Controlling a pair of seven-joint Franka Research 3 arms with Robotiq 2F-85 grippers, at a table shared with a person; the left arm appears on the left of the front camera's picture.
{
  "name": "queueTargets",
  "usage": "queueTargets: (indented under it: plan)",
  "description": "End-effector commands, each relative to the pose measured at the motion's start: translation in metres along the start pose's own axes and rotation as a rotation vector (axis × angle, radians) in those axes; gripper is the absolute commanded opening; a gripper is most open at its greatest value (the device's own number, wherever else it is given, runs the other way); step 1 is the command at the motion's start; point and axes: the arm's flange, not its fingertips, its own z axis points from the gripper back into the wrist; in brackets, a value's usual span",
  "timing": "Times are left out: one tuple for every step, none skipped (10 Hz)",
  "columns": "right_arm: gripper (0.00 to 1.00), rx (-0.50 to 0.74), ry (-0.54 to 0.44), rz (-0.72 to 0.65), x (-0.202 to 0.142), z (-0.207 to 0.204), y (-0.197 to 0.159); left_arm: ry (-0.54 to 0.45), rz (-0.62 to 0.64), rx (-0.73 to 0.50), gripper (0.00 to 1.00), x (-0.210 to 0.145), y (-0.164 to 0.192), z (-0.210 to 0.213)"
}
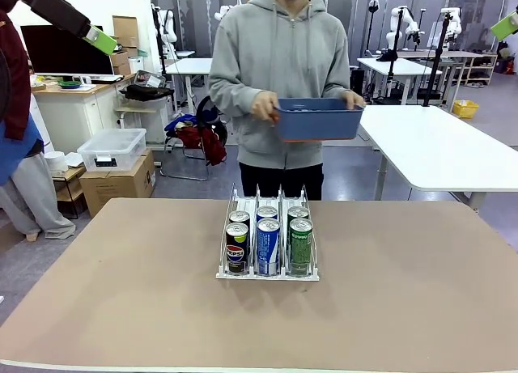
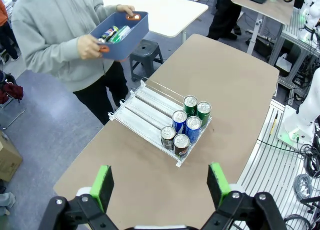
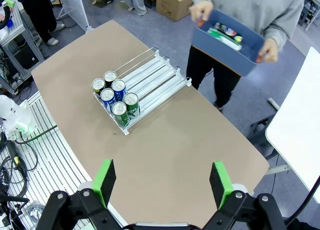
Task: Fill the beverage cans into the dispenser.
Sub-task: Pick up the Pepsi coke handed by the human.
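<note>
- brown tabletop far below; hung with left gripper spread wide, gripping nothing.
- same at right gripper: gaped fully, empty.
- further out, found dispenser mid-table, well apart from both.
- counted six beverage cans upright at its near end, two per lane; rear of lanes bare.
- beyond, saw person's hands holding blue tub off the table, spare cans inside.
- judged partly filled; tub's load yet to go in.

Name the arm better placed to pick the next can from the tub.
Right, marginally. The tub is held right of the dispenser, nearer the right tool. Both tools hang open and high, so the left tool could also serve.
</note>
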Motion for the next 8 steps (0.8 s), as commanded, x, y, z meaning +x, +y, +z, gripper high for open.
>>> queueTargets:
  plan:
    - [1.0, 0.001, -0.001, 0.002, 0.0001, 0.0001, 0.0005, 0.001, 0.008, 0.007, 1.0, -0.0019, -0.0002, 0.0006]
    - [1.0, 0.001, -0.001, 0.002, 0.0001, 0.0001, 0.0005, 0.001, 0.008, 0.007, 1.0, -0.0019, -0.0002, 0.0006]
    - [1.0, 0.001, -0.001, 0.002, 0.0001, 0.0001, 0.0005, 0.001, 0.008, 0.007, 1.0, -0.0019, -0.0002, 0.0006]
    - [1.0, 0.001, -0.001, 0.002, 0.0001, 0.0001, 0.0005, 0.001, 0.008, 0.007, 1.0, -0.0019, -0.0002, 0.0006]
    - [1.0, 0.001, -0.001, 0.002, 0.0001, 0.0001, 0.0005, 0.001, 0.008, 0.007, 1.0, -0.0019, -0.0002, 0.0006]
    - [1.0, 0.001, -0.001, 0.002, 0.0001, 0.0001, 0.0005, 0.001, 0.008, 0.007, 1.0, -0.0019, -0.0002, 0.0006]
    - [1.0, 0.001, -0.001, 0.002, 0.0001, 0.0001, 0.0005, 0.001, 0.008, 0.007, 1.0, -0.0019, -0.0002, 0.0006]
    - [1.0, 0.001, -0.001, 0.002, 0.0001, 0.0001, 0.0005, 0.001, 0.008, 0.007, 1.0, -0.0019, -0.0002, 0.0006]
